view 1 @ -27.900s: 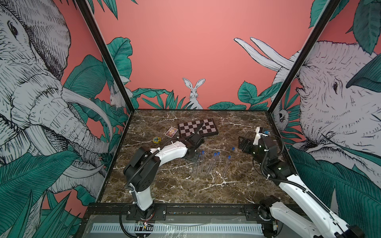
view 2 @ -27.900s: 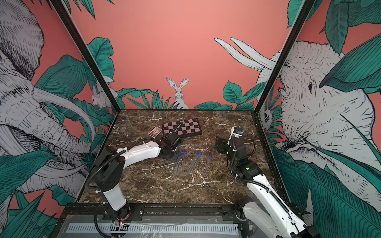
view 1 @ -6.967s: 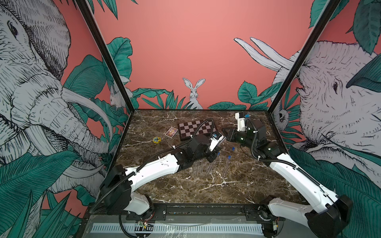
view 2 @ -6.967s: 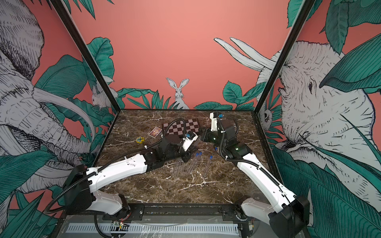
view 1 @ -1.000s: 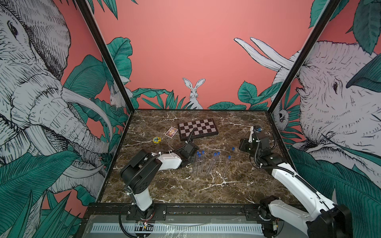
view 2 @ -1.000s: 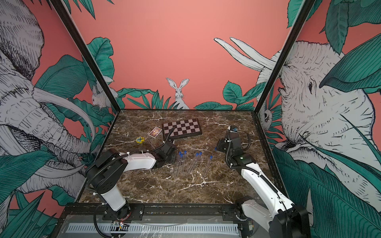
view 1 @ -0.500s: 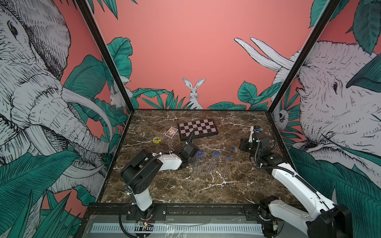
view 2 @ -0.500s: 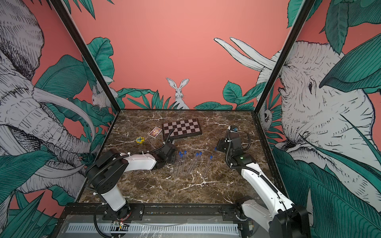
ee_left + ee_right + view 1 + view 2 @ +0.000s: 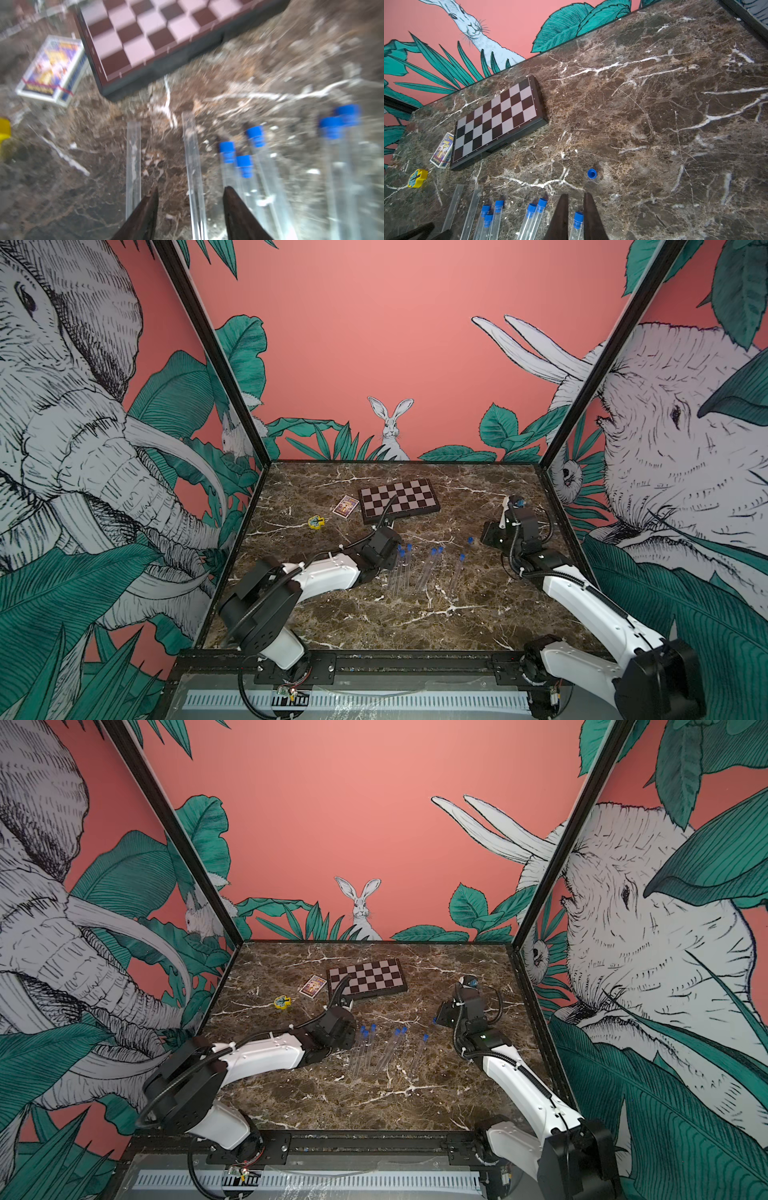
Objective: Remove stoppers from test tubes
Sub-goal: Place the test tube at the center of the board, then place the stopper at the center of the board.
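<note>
Pincers: left pincer (image 9: pixel 190 188) spread, uncapped test tube (image 9: pixel 191 145) seen between tips; right pincer (image 9: pixel 575 195) pressed together, likely on a pulled stopper; loose stopper (image 9: pixel 592 173) nearby.

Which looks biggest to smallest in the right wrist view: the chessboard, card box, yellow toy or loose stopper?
Largest to smallest:
1. chessboard
2. card box
3. yellow toy
4. loose stopper

2 arms work inward from their bases at the near edge. The left arm (image 9: pixel 328 576) sits low and folded, upper link doubled back over its base, forearm level, left wrist (image 9: pixel 380 549) tipped downward. The left gripper (image 9: pixel 191 190) has its 2 dark fingers spread wide. The right arm (image 9: pixel 582 597) stretches long and forward, right wrist (image 9: pixel 524 526) raised. The right gripper (image 9: pixel 575 195) has its fingers drawn nearly together, likely gripping a pulled stopper.
</note>
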Robot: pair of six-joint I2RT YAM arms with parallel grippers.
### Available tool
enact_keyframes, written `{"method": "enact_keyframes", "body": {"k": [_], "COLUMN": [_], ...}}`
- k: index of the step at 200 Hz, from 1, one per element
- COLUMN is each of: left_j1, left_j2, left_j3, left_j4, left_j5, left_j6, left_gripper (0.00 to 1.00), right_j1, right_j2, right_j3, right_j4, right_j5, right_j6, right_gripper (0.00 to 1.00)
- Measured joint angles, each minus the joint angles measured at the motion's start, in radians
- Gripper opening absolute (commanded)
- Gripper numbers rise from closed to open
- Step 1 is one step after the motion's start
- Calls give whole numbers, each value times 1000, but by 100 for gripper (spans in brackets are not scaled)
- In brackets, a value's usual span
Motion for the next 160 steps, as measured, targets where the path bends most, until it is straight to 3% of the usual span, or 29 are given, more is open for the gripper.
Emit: {"method": "enact_keyframes", "body": {"k": [69, 135, 160], "left_j1": [-1, -1, -1], "left_j2": [-211, -371, -407], "left_j3": [50, 50, 50], "left_j4": [-63, -154, -184], "left_j5": [10, 11, 11], "left_j6": [50, 56, 56], "left_gripper": [54, 55, 55], "right_j1": [-76, -89, -89], "right_j2": [229, 531, 584], "right_j3": [-22, -22, -23], "right_j4": [150, 335, 404], "right_j5": [26, 60, 79], "right_j6": [31, 83, 93], "right_gripper": [0, 0, 0]}}
